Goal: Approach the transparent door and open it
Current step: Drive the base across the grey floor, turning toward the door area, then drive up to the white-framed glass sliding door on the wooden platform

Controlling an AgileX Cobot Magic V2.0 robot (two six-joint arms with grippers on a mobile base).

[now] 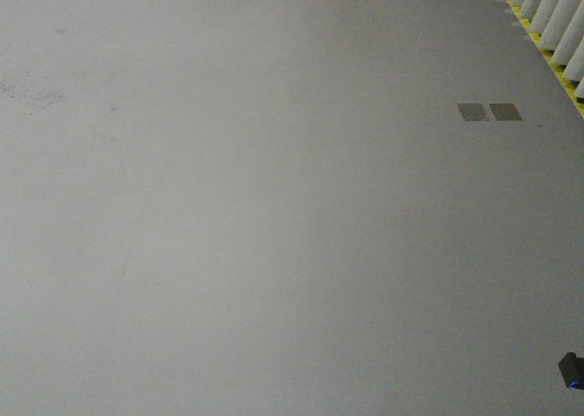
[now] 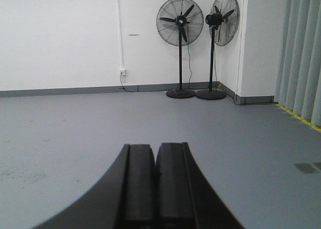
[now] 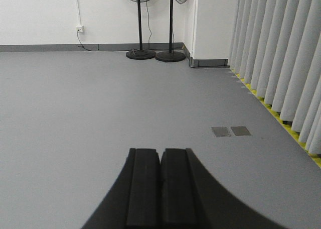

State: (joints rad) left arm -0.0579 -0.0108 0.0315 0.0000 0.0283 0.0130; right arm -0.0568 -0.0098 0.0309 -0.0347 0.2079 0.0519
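Observation:
The transparent door is out of view in every frame. My left gripper (image 2: pixel 155 147) is shut, its two black fingers pressed together with nothing between them, pointing across bare grey floor toward a white wall. My right gripper (image 3: pixel 160 151) is likewise shut and empty, aimed over the floor toward the far corner. The front view looks down at mostly grey floor, with a small dark and blue part (image 1: pixel 571 370) of the robot at its lower right edge.
Two black pedestal fans (image 2: pixel 180 43) (image 2: pixel 216 43) stand in the far corner by a white pillar (image 2: pixel 261 43). Grey-white vertical curtains (image 3: pixel 281 53) line the right side above a yellow floor strip (image 3: pixel 281 119). Two grey floor plates (image 3: pixel 230 131) (image 1: pixel 489 112) lie near them. A wall socket (image 2: pixel 122 72) shows.

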